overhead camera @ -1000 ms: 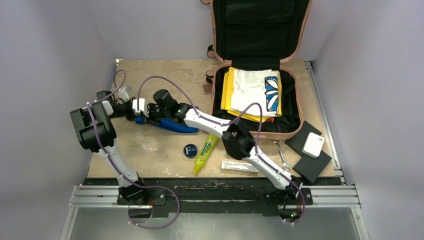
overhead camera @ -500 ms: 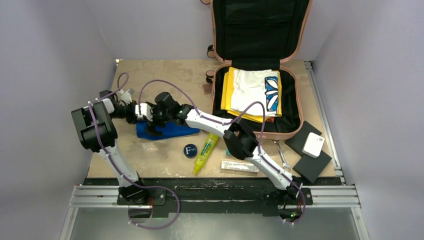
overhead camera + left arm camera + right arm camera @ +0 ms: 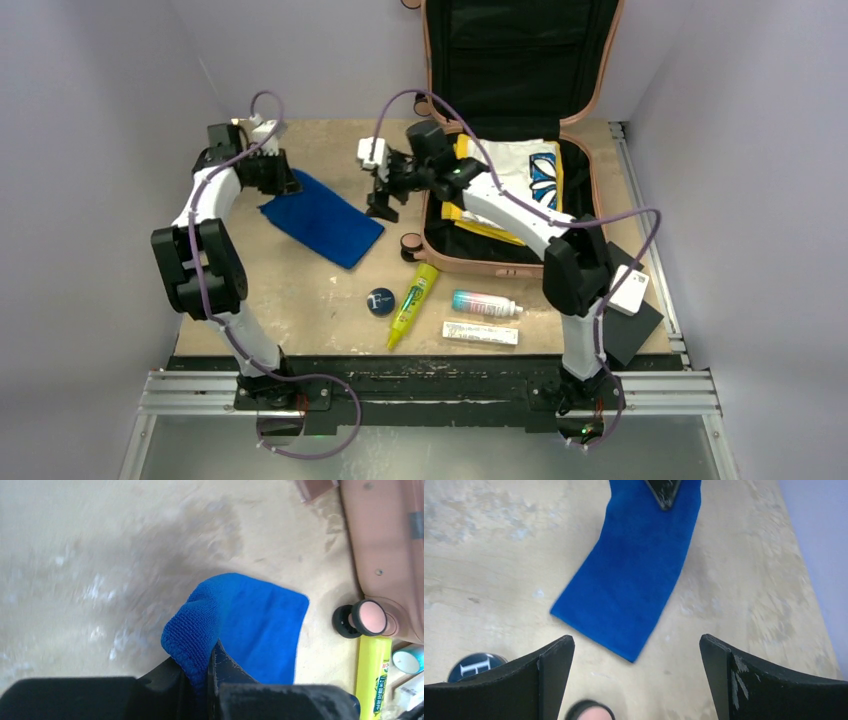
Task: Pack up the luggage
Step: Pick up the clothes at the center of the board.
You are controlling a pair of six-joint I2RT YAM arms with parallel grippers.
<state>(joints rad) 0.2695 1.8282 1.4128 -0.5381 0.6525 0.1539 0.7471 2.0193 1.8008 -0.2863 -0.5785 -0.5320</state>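
The luggage (image 3: 500, 268), a salmon-pink suitcase, lies open at the back right with its black-lined lid upright. Folded yellow and white clothes (image 3: 505, 175) lie inside. A blue cloth (image 3: 325, 220) hangs from my left gripper to its left. My left gripper (image 3: 272, 172) is shut on the cloth's far left corner, and the left wrist view shows that blue cloth (image 3: 250, 615) pinched in the left gripper (image 3: 207, 655). My right gripper (image 3: 385, 198) hangs open between cloth and suitcase. In the right wrist view the right gripper (image 3: 636, 645) holds nothing above the blue cloth (image 3: 634, 585).
Along the table's front lie a round dark tin (image 3: 380, 301), a yellow tube (image 3: 412, 305), a bottle with a teal cap (image 3: 485, 304) and a flat white box (image 3: 480, 333). Black pads (image 3: 625, 330) with a white item (image 3: 628, 290) sit front right. A suitcase wheel (image 3: 367, 618) is near the cloth.
The right gripper let go of the cloth, opened and swung right toward the suitcase. The left gripper shut on the cloth and lifted it up and back.
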